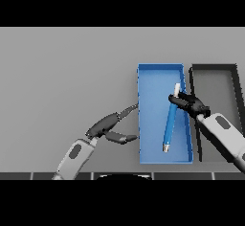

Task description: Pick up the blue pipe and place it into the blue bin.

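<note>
Right hand [189, 104] had its fingers curled round the blue pipe [170, 124] near its upper, pale-tipped end. The pipe was over the inside of the blue bin [158, 74], running lengthwise with a slight lean, its lower metal-capped end toward the bin's near wall. I couldn't tell from the head view whether that lower end was resting on the bin floor or just above it.

Left hand [111, 125] sat on the desk [67, 67] just beside the bin's left wall, fingers relaxed and spread, holding nothing. One fingertip looked close to the wall or touching it; I couldn't tell which.

I judged the task nearly done, with only the release left. To do it well I'd lower until the pipe lay flat along the bin's long axis, then uncurl the fingers and lift straight up, so nothing dragged the pipe over the right wall toward the dark bin [215, 69] next door. I'd keep the left hand where it was, so it didn't nudge the bin
</note>
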`<move>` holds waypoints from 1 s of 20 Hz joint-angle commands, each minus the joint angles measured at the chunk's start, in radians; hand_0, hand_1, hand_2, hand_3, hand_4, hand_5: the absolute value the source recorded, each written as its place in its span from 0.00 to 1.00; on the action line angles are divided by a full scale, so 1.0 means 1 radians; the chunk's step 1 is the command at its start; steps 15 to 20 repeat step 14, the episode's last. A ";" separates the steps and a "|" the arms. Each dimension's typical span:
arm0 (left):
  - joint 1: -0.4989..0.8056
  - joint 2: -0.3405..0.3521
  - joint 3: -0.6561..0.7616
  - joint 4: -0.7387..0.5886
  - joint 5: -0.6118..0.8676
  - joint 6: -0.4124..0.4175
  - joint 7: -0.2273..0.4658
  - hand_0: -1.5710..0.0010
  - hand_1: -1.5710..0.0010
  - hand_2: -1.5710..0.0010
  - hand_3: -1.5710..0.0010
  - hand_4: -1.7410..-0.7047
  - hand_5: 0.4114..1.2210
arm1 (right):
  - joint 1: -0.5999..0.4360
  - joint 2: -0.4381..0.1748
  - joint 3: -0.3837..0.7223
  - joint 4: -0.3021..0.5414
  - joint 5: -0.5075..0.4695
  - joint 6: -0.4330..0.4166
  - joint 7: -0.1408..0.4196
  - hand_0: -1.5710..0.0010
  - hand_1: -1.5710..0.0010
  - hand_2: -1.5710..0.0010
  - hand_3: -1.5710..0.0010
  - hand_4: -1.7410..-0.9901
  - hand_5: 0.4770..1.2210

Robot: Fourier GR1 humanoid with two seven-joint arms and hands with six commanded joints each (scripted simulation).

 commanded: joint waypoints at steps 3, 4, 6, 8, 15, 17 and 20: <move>0.003 0.006 0.006 -0.010 0.003 0.003 0.000 1.00 1.00 1.00 1.00 0.83 0.08 | -0.005 0.008 0.011 0.027 0.022 0.015 -0.014 0.76 0.88 0.95 0.98 0.79 0.42; 0.000 0.003 0.001 -0.003 -0.004 0.004 0.006 1.00 1.00 1.00 1.00 0.83 0.08 | -0.003 0.012 0.013 0.023 0.025 0.007 -0.022 0.81 0.91 0.96 0.99 0.78 0.40; 0.017 0.016 0.002 -0.015 -0.003 0.002 -0.015 1.00 1.00 1.00 1.00 0.83 0.08 | 0.008 0.013 0.008 0.018 0.014 0.033 -0.045 0.88 0.94 0.97 0.99 0.78 0.42; 0.013 0.013 0.002 -0.012 0.001 -0.001 -0.006 1.00 1.00 1.00 1.00 0.83 0.08 | 0.010 0.014 -0.002 0.022 -0.002 0.032 -0.043 0.92 0.96 0.98 0.99 0.78 0.45; 0.026 0.007 -0.012 -0.044 0.003 0.000 0.010 1.00 1.00 1.00 1.00 0.83 0.08 | 0.000 0.013 0.004 0.010 0.006 0.025 -0.033 0.86 0.94 0.98 1.00 0.78 0.43; 0.026 0.007 -0.012 -0.044 0.003 0.000 0.010 1.00 1.00 1.00 1.00 0.83 0.08 | 0.000 0.013 0.004 0.010 0.006 0.025 -0.033 0.86 0.94 0.98 1.00 0.78 0.43; 0.026 0.007 -0.012 -0.044 0.003 0.000 0.010 1.00 1.00 1.00 1.00 0.83 0.08 | 0.000 0.013 0.004 0.010 0.006 0.025 -0.033 0.86 0.94 0.98 1.00 0.78 0.43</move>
